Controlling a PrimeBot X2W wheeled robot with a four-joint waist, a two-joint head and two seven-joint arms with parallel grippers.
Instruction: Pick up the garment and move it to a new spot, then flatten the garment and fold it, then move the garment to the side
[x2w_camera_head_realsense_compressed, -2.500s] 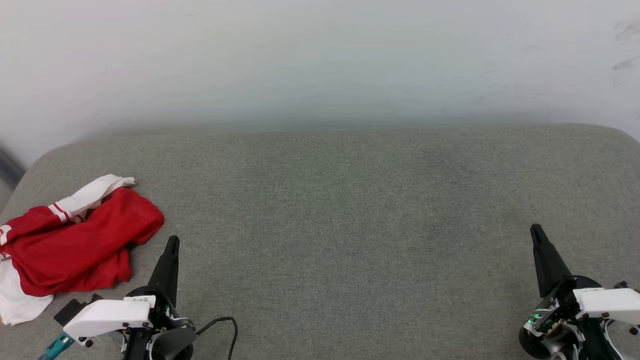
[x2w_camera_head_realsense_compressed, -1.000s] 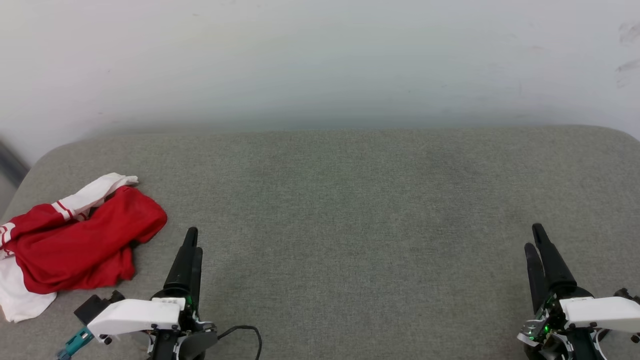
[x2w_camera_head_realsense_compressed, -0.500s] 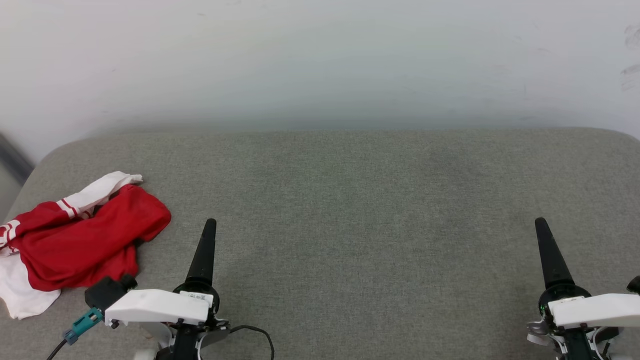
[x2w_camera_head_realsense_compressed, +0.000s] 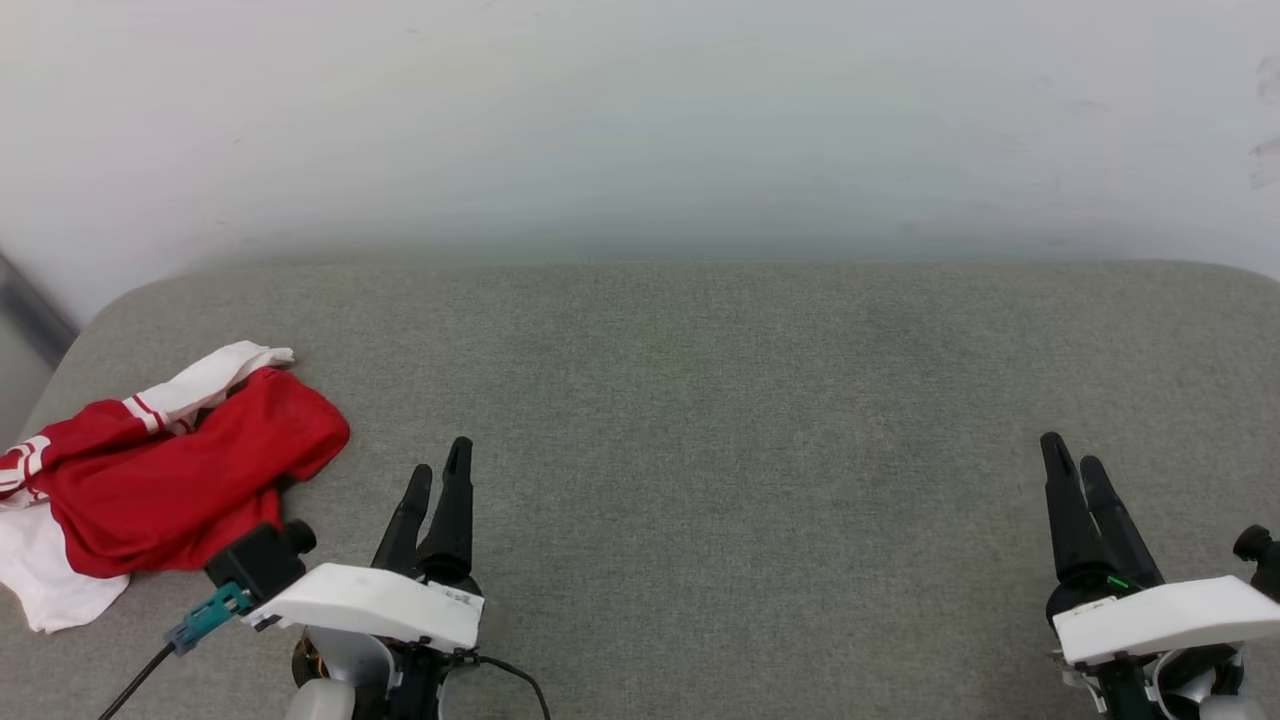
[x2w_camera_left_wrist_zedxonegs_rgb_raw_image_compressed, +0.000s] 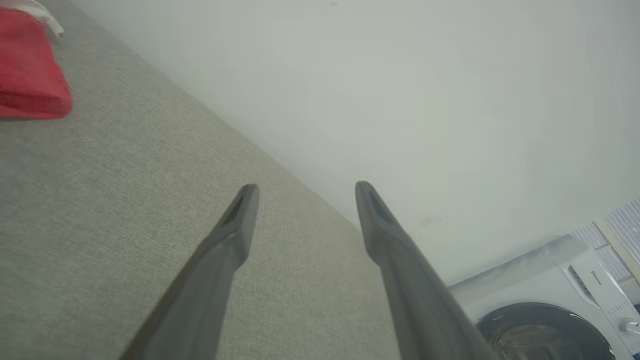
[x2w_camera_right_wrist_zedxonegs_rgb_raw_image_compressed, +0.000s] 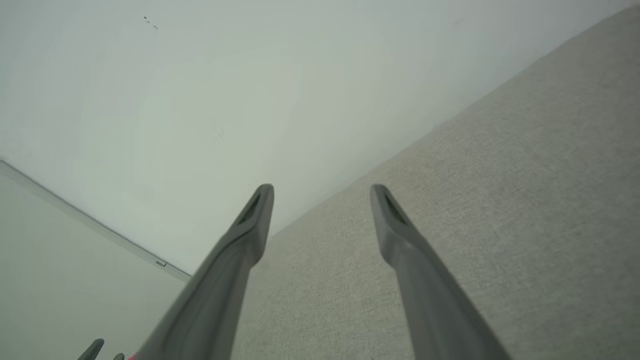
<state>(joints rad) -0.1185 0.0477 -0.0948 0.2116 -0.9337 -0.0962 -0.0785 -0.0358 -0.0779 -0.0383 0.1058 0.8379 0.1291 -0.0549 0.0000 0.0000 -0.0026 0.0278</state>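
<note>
Garment (x2w_camera_head_realsense_compressed: 170, 480) lay crumpled on grey cushion (x2w_camera_head_realsense_compressed: 700, 450); looked light, limp, apt to sag; best pinched at raised red fold. Left gripper (x2w_camera_head_realsense_compressed: 440, 457), right gripper (x2w_camera_head_realsense_compressed: 1069, 451): fingers spread, empty.

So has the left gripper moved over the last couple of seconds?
Yes. Measured against the garment, the left gripper has slid to the robot's right, away from the red cloth, widening the gap between them over the grey cushion.

Grey fabric surface (x2w_camera_head_realsense_compressed: 700, 400) against pale wall (x2w_camera_head_realsense_compressed: 640, 120).
</note>
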